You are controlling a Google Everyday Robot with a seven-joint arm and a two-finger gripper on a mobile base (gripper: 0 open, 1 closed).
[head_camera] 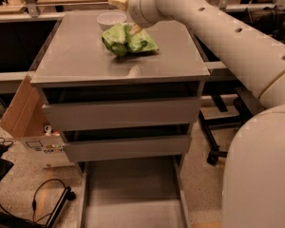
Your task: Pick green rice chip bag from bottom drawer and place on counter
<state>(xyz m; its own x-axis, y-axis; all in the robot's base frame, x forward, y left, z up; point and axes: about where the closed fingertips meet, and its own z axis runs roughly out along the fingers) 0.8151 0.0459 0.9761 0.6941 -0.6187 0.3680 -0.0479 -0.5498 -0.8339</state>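
The green rice chip bag lies crinkled on the counter, in its back middle part. A white bowl stands just behind the bag. My gripper is at the end of the white arm, just above and behind the bag, over the bowl's right side. Whether it touches the bag does not show. The bottom drawer is pulled out below, and its grey floor shows nothing in it.
The two upper drawers are pushed in. A cardboard box leans at the cabinet's left. Cables lie on the floor at the left. A chair base with wheels is at the right, beside my white body.
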